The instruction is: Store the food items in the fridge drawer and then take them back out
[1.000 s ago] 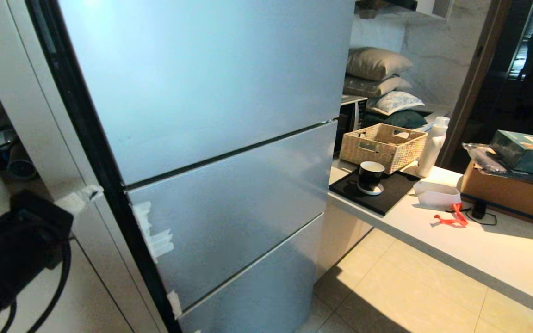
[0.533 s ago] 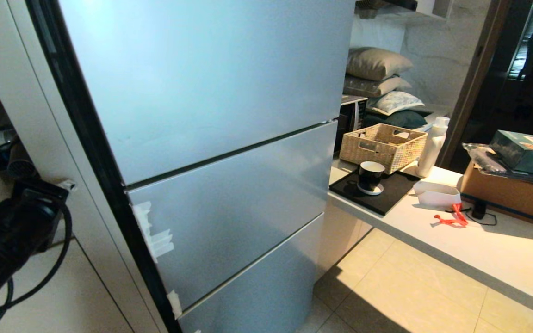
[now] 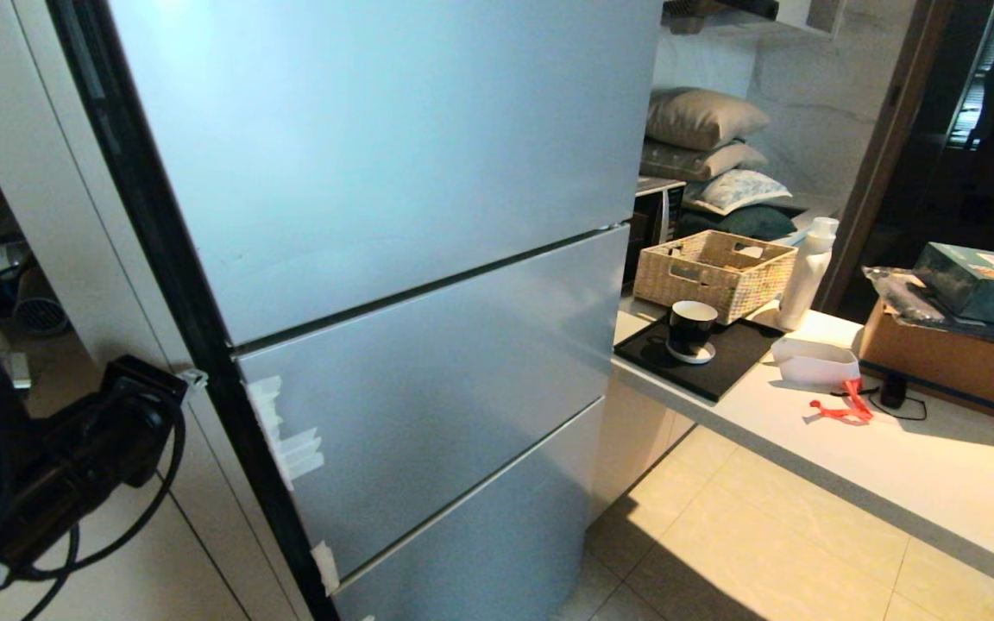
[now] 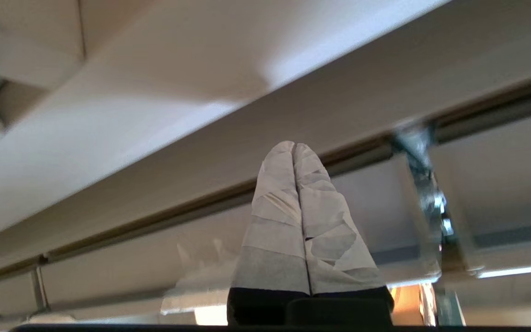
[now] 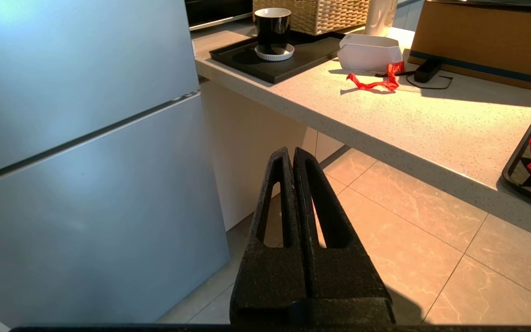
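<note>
The fridge [image 3: 393, 172] stands closed, its silver-blue fronts [image 5: 62, 69] all flush. The fridge drawer is hidden behind them, and a red snack packet lies on a black tray at the right edge of the right wrist view. My left arm reaches in from the lower left. The left gripper [image 3: 191, 377] has tape-wrapped fingers [image 4: 274, 207] pressed together and empty, and its tip is close to the fridge's black side edge [image 3: 204, 345] beside the middle front. In the left wrist view the left gripper [image 4: 294, 145] points at a dark seam [image 4: 155, 221]. My right gripper [image 5: 292, 150] hangs shut and empty above the tiled floor [image 5: 408, 221], to the right of the fridge.
A white cabinet [image 3: 117, 552] flanks the fridge on the left. To the right, a counter [image 3: 894, 466] carries a black tray [image 3: 704, 358] with a mug [image 3: 691, 329], a wicker basket [image 3: 715, 272], a white bottle [image 3: 808, 272], a white tub [image 3: 814, 362], a red ribbon [image 3: 842, 407] and a cardboard box [image 3: 954, 362].
My left arm has swung lower and to the right, bringing its taped tip close against the fridge's black side edge. The fridge, the counter and the right gripper have stayed as they were.
</note>
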Available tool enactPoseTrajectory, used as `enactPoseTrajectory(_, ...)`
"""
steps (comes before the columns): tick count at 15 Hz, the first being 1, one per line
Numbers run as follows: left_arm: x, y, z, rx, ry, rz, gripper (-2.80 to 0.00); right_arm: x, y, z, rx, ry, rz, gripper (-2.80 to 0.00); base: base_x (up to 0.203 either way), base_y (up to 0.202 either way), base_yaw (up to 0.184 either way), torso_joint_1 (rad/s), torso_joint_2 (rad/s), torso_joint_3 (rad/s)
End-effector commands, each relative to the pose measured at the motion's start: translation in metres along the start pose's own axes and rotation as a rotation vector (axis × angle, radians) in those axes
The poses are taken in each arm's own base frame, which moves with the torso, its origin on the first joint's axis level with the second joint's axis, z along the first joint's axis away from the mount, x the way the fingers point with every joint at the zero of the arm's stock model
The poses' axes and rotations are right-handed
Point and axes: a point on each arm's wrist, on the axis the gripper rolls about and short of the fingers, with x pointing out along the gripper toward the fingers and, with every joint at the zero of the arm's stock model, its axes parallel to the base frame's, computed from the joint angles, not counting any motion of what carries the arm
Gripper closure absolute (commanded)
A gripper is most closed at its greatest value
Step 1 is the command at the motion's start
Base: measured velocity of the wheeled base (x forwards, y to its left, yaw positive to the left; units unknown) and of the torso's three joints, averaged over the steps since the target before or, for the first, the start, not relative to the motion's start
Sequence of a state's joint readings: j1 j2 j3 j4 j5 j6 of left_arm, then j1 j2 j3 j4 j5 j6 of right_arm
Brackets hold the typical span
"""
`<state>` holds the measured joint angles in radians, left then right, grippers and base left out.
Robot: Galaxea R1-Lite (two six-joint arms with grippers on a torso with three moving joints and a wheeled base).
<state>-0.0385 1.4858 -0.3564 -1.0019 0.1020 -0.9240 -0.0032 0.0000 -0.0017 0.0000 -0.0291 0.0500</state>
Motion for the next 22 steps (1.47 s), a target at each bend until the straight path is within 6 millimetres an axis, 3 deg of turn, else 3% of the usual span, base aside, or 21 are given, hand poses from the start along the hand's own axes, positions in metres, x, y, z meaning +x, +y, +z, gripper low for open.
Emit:
enactPoseTrajectory(1,0.002,0.004,-0.006,0.000,0.059,-0.009,0.00,0.000,0.000,0.000,0.000,0.002,0.000,0.00,0.000,0.000,0.000,0.000,0.00,0.000)
enactPoseTrajectory(5,0.007,0.010,-0.015,0.002,0.110,0.013,0.00,0.000,0.000,0.000,-0.001,0.002,0.000,0.00,0.000,0.000,0.000,0.000,0.00,0.000)
enactPoseTrajectory(12,-0.013,0.014,-0.040,0.027,0.253,-0.013,0.00,0.000,0.000,0.000,-0.001,0.002,0.000,0.00,0.000,0.000,0.000,0.000,0.00,0.000)
enactPoseTrajectory(17,-0.031,0.003,-0.044,0.035,0.279,-0.092,0.00,0.000,0.000,0.000,0.001,0.002,0.000,0.00,0.000,0.000,0.000,0.000,0.00,0.000)
enactPoseTrajectory(22,-0.034,0.002,-0.044,0.037,0.275,-0.095,0.00,0.000,0.000,0.000,0.001,0.002,0.000,0.00,0.000,0.000,0.000,0.000,0.00,0.000)
